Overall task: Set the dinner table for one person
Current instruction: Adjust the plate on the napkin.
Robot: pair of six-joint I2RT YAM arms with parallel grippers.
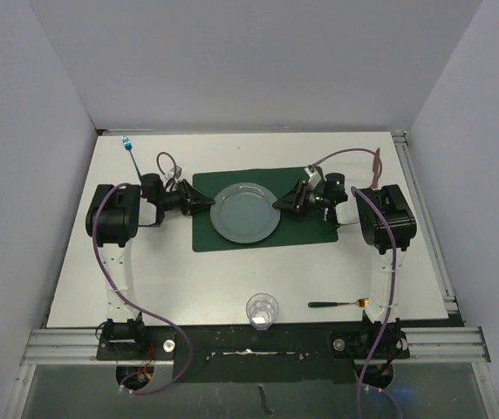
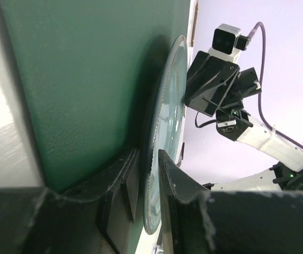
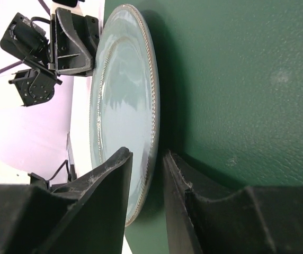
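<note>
A pale grey-blue plate (image 1: 245, 212) lies in the middle of the dark green placemat (image 1: 232, 240) on the white dinner table (image 1: 188, 279). My left gripper (image 1: 208, 203) is at the plate's left rim and my right gripper (image 1: 278, 203) at its right rim. In the left wrist view the left gripper (image 2: 148, 159) is slightly open around the plate's (image 2: 170, 106) beaded rim, one finger under it on the placemat (image 2: 88, 79). In the right wrist view the right gripper (image 3: 146, 154) is partly open and closing around the plate's (image 3: 122, 84) rim, above the placemat (image 3: 236, 79).
A clear glass (image 1: 263, 309) stands at the near edge, centre. A fork (image 1: 341, 304) with a dark handle and gold head lies near the right arm's base. A blue-tipped utensil (image 1: 129, 148) lies far left, a brownish item (image 1: 377, 160) far right.
</note>
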